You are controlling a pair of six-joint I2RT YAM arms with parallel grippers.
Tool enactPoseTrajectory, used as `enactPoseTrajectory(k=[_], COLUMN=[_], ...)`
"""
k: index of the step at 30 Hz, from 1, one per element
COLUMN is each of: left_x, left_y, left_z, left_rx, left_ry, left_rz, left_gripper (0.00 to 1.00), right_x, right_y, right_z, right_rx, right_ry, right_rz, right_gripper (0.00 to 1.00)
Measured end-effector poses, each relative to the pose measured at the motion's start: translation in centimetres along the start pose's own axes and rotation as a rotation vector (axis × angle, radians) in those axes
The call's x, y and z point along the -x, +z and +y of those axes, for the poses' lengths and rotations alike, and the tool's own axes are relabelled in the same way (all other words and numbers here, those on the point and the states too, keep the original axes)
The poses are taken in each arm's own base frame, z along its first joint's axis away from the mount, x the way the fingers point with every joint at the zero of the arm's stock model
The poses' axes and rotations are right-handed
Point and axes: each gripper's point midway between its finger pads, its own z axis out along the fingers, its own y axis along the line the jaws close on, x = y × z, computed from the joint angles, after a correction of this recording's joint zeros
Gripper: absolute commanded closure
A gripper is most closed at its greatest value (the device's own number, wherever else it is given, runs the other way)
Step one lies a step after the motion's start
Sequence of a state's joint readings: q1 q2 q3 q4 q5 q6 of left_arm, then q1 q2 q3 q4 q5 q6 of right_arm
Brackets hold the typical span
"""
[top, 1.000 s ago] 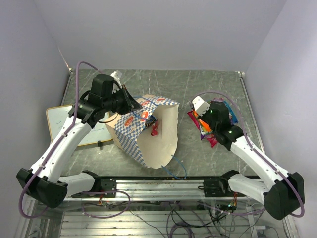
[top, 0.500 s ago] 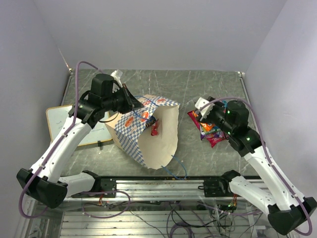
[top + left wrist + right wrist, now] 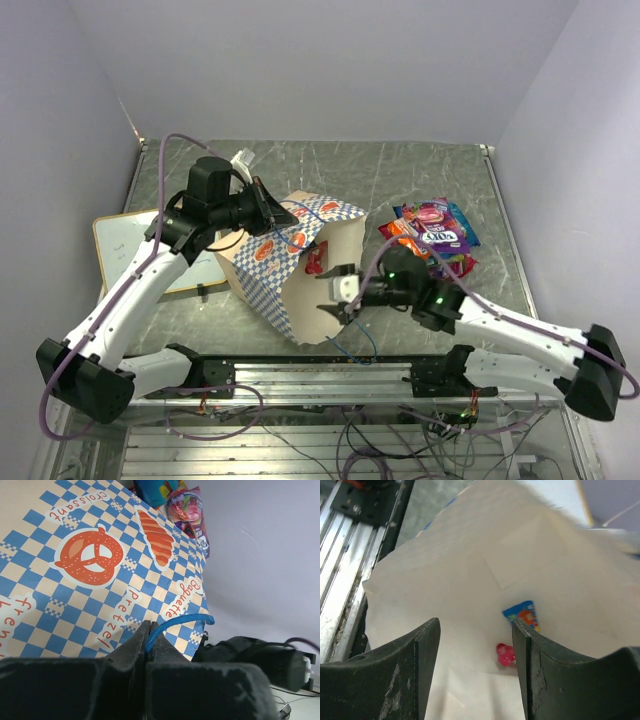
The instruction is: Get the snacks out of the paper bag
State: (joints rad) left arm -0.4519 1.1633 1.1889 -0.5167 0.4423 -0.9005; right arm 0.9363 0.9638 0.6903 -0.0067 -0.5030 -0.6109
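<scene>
Right wrist view: your right gripper point(image 3: 476, 670) is spread wide with nothing between its fingers, at the bag's point(image 3: 470, 565) cream mouth. Deep inside lie a blue-orange packet point(image 3: 522, 616) and, just below it in the picture, a small red packet point(image 3: 505, 654).

Left wrist view: your left gripper point(image 3: 148, 632) is pinched closed on the bag's blue cord handle point(image 3: 182, 619), against the checkered side.

From the top, the bag lies on its side on the table point(image 3: 400, 170), mouth toward the arm bases. The other snacks point(image 3: 436, 236) sit piled to its right, apart from it. A board point(image 3: 120, 245) lies to its left.
</scene>
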Motion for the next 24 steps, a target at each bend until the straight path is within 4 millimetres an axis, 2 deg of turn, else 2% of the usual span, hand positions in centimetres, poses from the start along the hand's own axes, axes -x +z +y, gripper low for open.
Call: enactPoseTrajectory(k=[1,3,7,12,24], left_x=[-0.1,-0.2,-0.3,-0.6,0.0], left_y=[0.0,-0.1,-0.4,-1.3,-2.4], left_z=[-0.1,-0.2,-0.3,-0.6,-2.0], left_rx=[-0.004,-0.010,-0.011,-0.013,-0.017], left_ry=[-0.001,-0.002,0.003,0.011,0.052], left_rz=[0.005,0.007,0.005,0.000,0.000], left_gripper=[0.93,0.93,0.93,0.93,0.93], right_x=[-0.7,-2.4,-5.9,-8.6,-15.2], right_y=[1.0,2.2,3.7,5.4,11.2], right_z=[1.3,2.4,2.3,1.2,-2.3], right_rx=[0.033,0.070,0.082,0.042,-0.138], right_ry=[-0.017,-0.044,-0.125,-0.204,-0.217], right_rz=[0.013,0.062,0.172,0.230,0.317], right_gripper=[0.41,0.41,0.40,0.39,0.35])
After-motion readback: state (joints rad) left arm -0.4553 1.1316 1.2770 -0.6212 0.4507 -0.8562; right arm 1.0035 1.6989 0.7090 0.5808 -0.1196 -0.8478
